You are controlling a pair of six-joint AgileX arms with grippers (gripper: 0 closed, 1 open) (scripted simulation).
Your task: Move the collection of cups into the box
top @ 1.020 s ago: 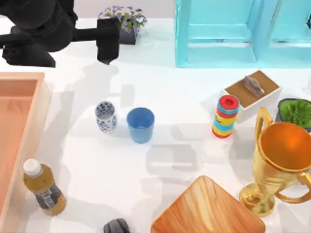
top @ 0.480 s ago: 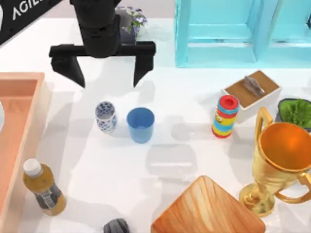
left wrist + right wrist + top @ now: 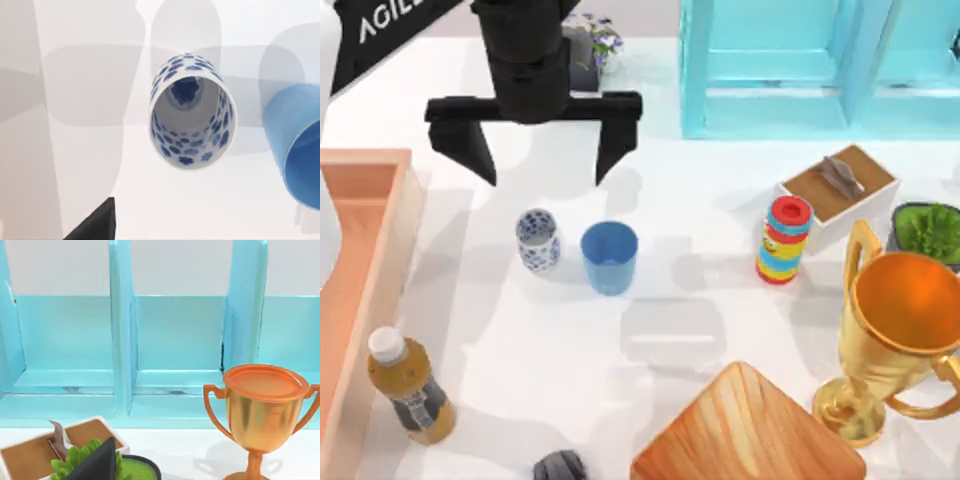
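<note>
Hovering with its fingers spread wide, the left gripper (image 3: 537, 165) sits just behind the upright floral cup (image 3: 537, 239), which stands beside the blue cup (image 3: 609, 256), right of the wooden box (image 3: 365, 165).

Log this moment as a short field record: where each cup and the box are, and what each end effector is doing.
floral cup: white with blue pattern, upright on the table, beside the blue cup, apart from it
blue cup: plain blue, upright, on the floral cup's right
box: orange-brown wooden box at the table's left edge, neither cup in it
left end effector: open wide, above the table just behind the floral cup, holding nothing
right end effector: one dark fingertip shows in the right wrist view, facing the gold trophy
task status: both cups outside the box
</note>
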